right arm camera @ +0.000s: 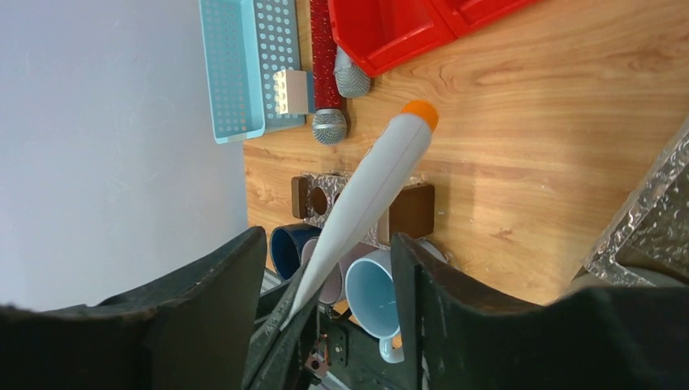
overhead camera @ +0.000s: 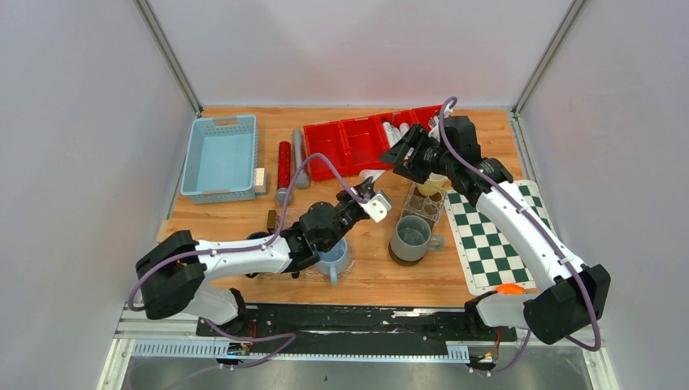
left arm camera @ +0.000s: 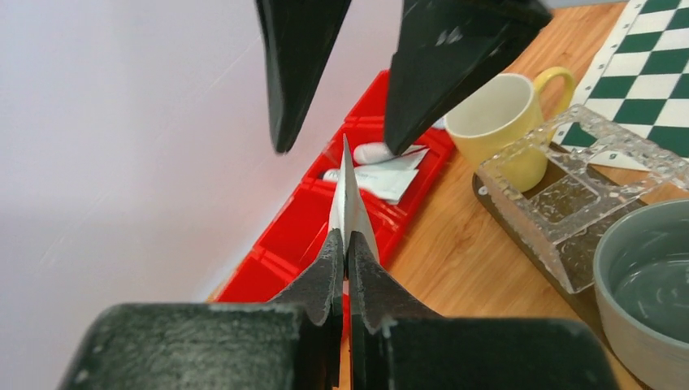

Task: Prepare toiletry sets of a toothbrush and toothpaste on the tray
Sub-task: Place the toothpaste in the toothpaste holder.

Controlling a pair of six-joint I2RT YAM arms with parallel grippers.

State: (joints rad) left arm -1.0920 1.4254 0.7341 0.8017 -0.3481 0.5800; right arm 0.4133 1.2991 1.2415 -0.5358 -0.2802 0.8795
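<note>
Overhead, item one: toothpaste [overhead camera: 377,208], a white tube held above the middle of the bench [overhead camera: 366,278], short of the red tray [overhead camera: 357,140]. The left jaws are clenched on its flat tail.

The right wrist view adds what the overhead one lacks: the tube's orange cap, and the right jaws spread to either side of the tube, released and not touching it. The left wrist view shows the tube edge-on as a thin blade, pinched at its base, with the two right fingers [left arm camera: 291,69] hanging apart above its tip.

Item two: further toothpastes [left arm camera: 380,172] lying in one compartment of the tray, seen best from the left wrist.

Open room: bare wood lies between the tray and the grey mug [overhead camera: 410,237]. The blue basket [overhead camera: 219,156] sits at the far-left corner, and the chess mat [overhead camera: 496,236] lies along the right edge.

Obscured: the right arm covers the tray's right compartments from above. The cap is out of sight in the left wrist view. Pale items in the tray's far end are too small to name.
</note>
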